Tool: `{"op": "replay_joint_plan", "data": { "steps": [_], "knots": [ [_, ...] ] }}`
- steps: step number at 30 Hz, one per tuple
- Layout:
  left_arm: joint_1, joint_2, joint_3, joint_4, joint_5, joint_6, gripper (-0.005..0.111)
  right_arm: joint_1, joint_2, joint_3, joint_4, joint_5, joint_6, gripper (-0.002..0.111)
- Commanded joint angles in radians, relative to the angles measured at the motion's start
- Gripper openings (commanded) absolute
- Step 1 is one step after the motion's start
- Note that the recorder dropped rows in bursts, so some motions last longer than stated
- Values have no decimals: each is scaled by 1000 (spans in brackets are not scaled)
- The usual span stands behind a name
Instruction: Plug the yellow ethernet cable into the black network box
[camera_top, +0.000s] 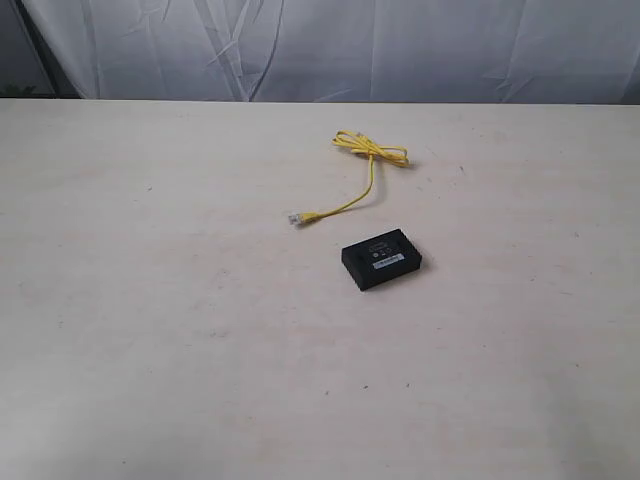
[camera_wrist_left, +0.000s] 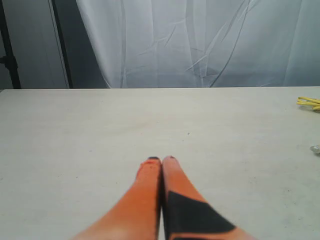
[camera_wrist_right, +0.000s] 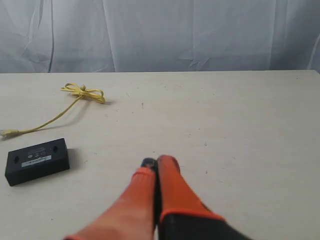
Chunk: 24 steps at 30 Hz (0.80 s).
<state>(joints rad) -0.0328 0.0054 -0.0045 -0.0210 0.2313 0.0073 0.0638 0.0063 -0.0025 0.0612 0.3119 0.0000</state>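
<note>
Both claws, your left gripper (camera_wrist_left: 161, 159) and right gripper (camera_wrist_right: 156, 161), are pressed together, empty. Your thin yellow ethernet cable (camera_top: 369, 178) lies near the flat black plastic network box (camera_top: 383, 259), unplugged. Judging so, nothing's started: spread one claw over the clear plug (camera_top: 295, 217).

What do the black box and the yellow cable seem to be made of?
Box: likely hard plastic, matte black; crisp edges, white printed label. Cable: likely soft plastic jacket, bright yellow, since it holds loops; its plug looks like clear plastic.
</note>
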Motion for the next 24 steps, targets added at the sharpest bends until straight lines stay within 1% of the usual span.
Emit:
{"op": "replay_joint_plan", "data": {
  "steps": [1, 7, 9, 11, 14, 19, 21, 22, 24],
  "knots": [
    [4, -5, 5, 4, -7, -1, 0, -6, -6, 2, 3, -8, 0, -1],
    [4, -5, 5, 8, -7, -1, 0, -6, -6, 2, -4, -8, 0, -1],
    [4, -5, 5, 15, -7, -1, 0, -6, -6, 2, -48, -25, 0, -1],
    [4, -5, 5, 15, -7, -1, 0, -6, -6, 2, -43, -71, 0, -1],
    [4, -5, 5, 15, -7, -1, 0, -6, -6, 2, 112, -189, 0, -1],
    [4, -5, 5, 15, -7, -1, 0, -4, -6, 2, 450, -529, 9, -1],
    [4, -5, 5, 15, -7, -1, 0, -4, -6, 2, 583, -583, 64, -1],
    [4, -5, 5, 15, -7, -1, 0, -4, -6, 2, 610, -580, 119, -1],
    [4, -5, 5, 15, -7, -1, 0, -4, -6, -38, 576, -551, 169, -1]
  ]
}}
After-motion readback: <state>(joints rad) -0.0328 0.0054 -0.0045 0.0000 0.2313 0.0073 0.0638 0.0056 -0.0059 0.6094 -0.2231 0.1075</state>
